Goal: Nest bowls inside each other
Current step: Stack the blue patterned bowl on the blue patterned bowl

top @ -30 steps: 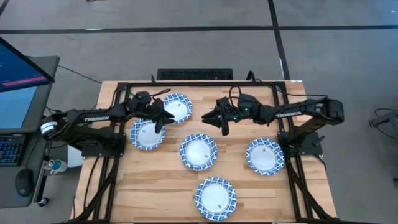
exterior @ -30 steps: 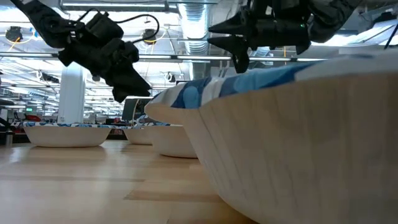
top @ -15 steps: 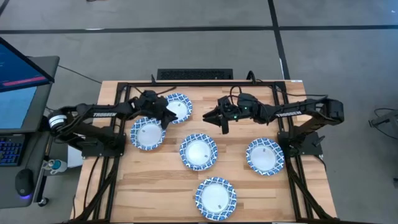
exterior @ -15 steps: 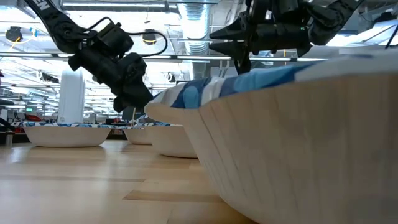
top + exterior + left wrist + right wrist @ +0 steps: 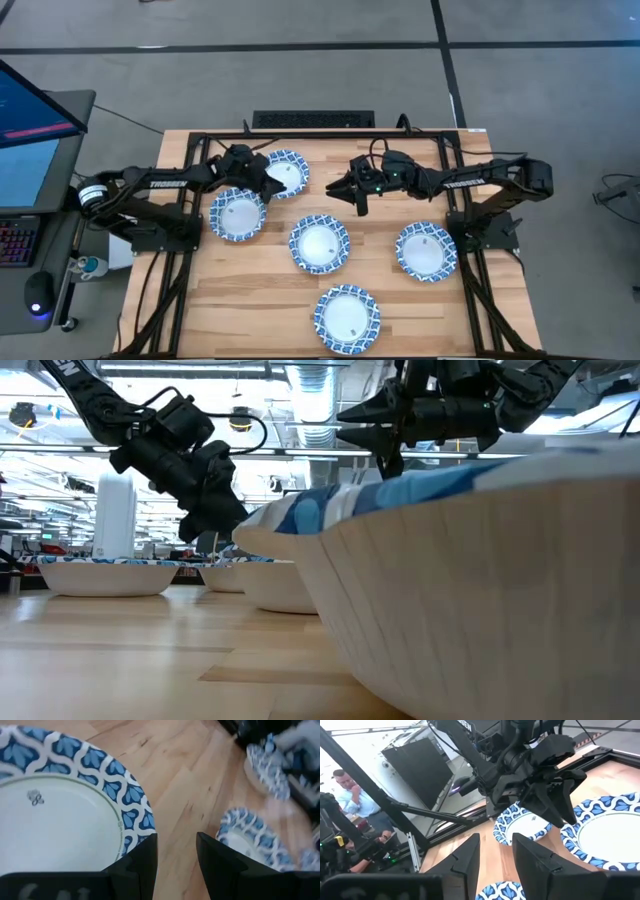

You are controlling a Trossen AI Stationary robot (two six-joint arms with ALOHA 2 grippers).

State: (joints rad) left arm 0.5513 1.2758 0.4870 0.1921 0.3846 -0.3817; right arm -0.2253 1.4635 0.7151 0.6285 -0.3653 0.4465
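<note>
Five bowls, white with blue-patterned rims, lie apart on the wooden table: far left [image 5: 286, 172], left [image 5: 238, 215], centre [image 5: 319, 244], right [image 5: 426, 250], near [image 5: 348, 318]. My left gripper [image 5: 266, 187] hangs open, slanting down between the far-left and left bowls. In its wrist view its fingers [image 5: 176, 842] stand over bare wood beside the far-left bowl's rim [image 5: 135, 802]; I cannot tell whether one finger touches it. My right gripper [image 5: 352, 195] hovers open and level above the table, right of the far-left bowl, with nothing between its fingers [image 5: 496, 840].
Black frame rails [image 5: 190, 190] run along the table's left, right and far sides. A monitor [image 5: 30, 120] stands off the table's left. Bare wood [image 5: 250, 300] lies at the near left. A person [image 5: 347, 790] shows in the room behind.
My left gripper has sunk a little toward the two left bowls, shifted slightly toward the table's right, and rolled about its own axis; it stays open. The bowls have not moved.
</note>
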